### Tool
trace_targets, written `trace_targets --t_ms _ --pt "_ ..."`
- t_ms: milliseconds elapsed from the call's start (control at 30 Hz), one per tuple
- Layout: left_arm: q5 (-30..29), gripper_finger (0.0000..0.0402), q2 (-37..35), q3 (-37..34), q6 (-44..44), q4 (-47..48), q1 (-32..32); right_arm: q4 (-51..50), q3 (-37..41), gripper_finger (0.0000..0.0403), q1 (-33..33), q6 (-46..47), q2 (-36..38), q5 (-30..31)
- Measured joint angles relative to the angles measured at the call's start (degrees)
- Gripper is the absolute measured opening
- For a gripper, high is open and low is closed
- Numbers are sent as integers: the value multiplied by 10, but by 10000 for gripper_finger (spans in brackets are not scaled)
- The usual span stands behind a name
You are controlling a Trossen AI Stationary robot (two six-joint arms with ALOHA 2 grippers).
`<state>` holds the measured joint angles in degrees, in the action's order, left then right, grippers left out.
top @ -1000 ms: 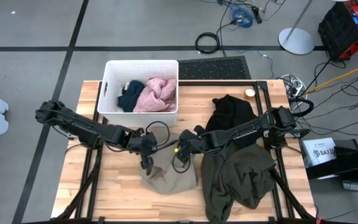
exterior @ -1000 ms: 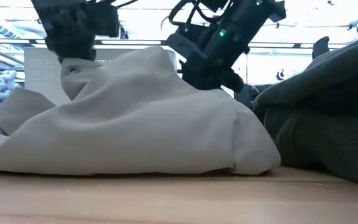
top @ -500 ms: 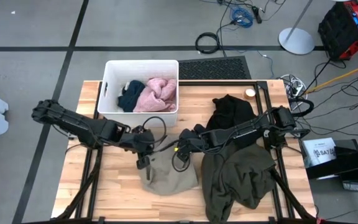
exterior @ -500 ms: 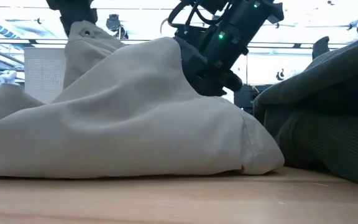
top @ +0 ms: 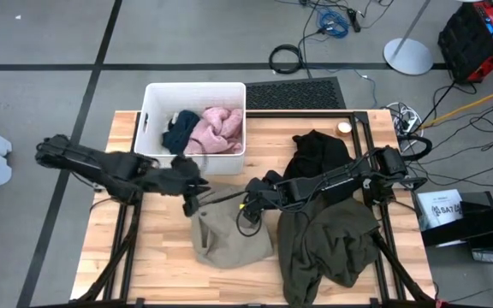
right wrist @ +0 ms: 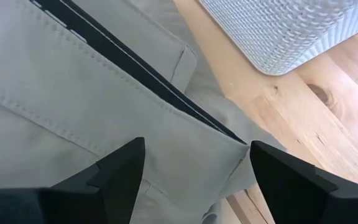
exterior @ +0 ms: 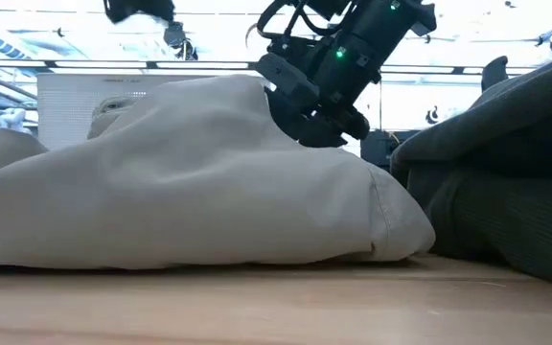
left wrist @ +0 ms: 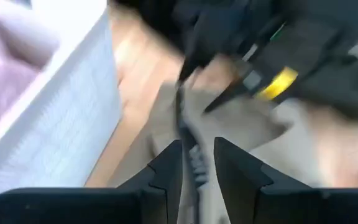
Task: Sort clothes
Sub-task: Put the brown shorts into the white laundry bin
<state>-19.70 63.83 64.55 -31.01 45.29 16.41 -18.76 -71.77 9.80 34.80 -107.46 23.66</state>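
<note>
White plastic walls of the bin (top: 151, 120) stand at the far left part of the wooden table (top: 127, 257), and the high view looks into it: a navy garment (top: 179, 133) and a pale pink garment (top: 215, 129) lie side by side inside. Just in front of the bin, the left gripper (top: 190, 193) hangs over the far-left edge of the tan khaki garment (top: 228, 242). Its wrist view shows the fingers (left wrist: 166, 171) standing a little apart with nothing pinched between them, the khaki cloth beyond and the bin's ribbed wall beside. The low view shows what the overhead one cannot: the khaki garment (exterior: 190, 182) is heaped in a tall mound, with the left arm raised clear of it. At the mound's far-right shoulder sits the right gripper (top: 250, 205); its wrist view shows both fingers (right wrist: 114, 174) spread wide, with a stitched khaki seam lying between them and not clamped. Right of that, the dark olive green garment (top: 328, 244) sprawls toward the table's near edge, and the black garment (top: 317, 154) lies behind it.
</note>
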Motion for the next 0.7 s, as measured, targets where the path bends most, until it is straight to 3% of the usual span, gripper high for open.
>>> trace_targets --t_ms 333,700 --pt "-106 100 -66 7 117 -127 109 33 0 279 -11 -51 0 2" --pt "-129 100 -35 6 135 -135 115 66 -2 279 -61 -74 -37 -13"
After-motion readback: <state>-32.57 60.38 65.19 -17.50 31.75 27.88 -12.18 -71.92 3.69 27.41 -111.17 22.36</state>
